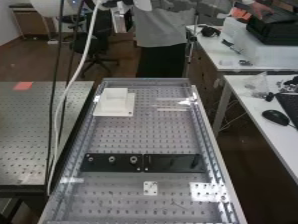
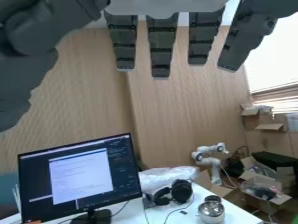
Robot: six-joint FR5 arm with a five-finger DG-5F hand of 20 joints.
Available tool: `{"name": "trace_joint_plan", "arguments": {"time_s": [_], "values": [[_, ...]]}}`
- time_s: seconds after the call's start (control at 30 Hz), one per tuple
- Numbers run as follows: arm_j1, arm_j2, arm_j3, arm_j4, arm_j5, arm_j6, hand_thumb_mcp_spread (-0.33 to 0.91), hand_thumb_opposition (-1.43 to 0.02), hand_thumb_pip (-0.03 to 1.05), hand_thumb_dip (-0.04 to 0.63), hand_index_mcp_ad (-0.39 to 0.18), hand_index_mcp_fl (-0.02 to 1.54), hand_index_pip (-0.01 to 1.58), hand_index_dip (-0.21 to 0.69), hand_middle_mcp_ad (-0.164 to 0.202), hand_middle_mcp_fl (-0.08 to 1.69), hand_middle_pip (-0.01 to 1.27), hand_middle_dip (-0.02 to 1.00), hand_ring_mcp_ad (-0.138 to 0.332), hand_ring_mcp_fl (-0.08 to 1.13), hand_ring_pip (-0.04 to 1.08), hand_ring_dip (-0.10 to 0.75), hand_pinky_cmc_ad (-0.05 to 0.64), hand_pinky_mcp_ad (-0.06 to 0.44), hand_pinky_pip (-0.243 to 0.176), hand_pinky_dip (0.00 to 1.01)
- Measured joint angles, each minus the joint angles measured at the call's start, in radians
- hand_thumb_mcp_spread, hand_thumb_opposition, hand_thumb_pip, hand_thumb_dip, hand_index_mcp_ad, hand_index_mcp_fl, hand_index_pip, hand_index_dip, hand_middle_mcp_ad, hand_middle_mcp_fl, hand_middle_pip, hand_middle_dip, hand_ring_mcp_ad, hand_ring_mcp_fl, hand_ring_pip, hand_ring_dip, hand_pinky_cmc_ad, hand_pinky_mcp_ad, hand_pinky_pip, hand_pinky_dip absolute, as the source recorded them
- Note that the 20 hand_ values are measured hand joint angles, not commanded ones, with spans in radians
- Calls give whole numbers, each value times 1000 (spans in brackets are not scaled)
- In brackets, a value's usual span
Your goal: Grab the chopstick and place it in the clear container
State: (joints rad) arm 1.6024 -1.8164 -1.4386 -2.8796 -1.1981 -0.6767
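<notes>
Wood-grained wall (image 2: 86, 90) rises behind the fingers (image 2: 160, 47), which are dark, ridged bars with blunt tips. They stand straight with gaps between them, the thumb (image 2: 40, 30) apart from them, holding nothing. Beyond the fingertips are a flat black monitor (image 2: 80, 175), padded headphones (image 2: 181, 191) and a round, shiny metal pot (image 2: 211, 210) — all on a smooth white table (image 2: 239, 216). Cardboard boxes (image 2: 250, 122) sit farther off to one side.

Well apart from the fingers, the metal bench (image 1: 140, 132), dotted with holes, carries a stepped white block (image 1: 113, 105) and flat black plates (image 1: 173, 162). Thin pale strips (image 1: 171, 109) lie near the block — whether one is the chopstick, I cannot tell. A smooth white cable (image 1: 85, 55) hangs in front of the scene, by the bench's side.
</notes>
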Motion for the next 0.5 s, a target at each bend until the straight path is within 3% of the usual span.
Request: {"name": "trace_joint_plan", "arguments": {"time_s": [0.5], "values": [[-2, -11, 13, -10, -4, 13, 12, -604, 632, -24, -105, 127, 66, 274, 68, 206, 120, 344, 176, 9, 89, 218, 328, 258, -131, 332]]}}
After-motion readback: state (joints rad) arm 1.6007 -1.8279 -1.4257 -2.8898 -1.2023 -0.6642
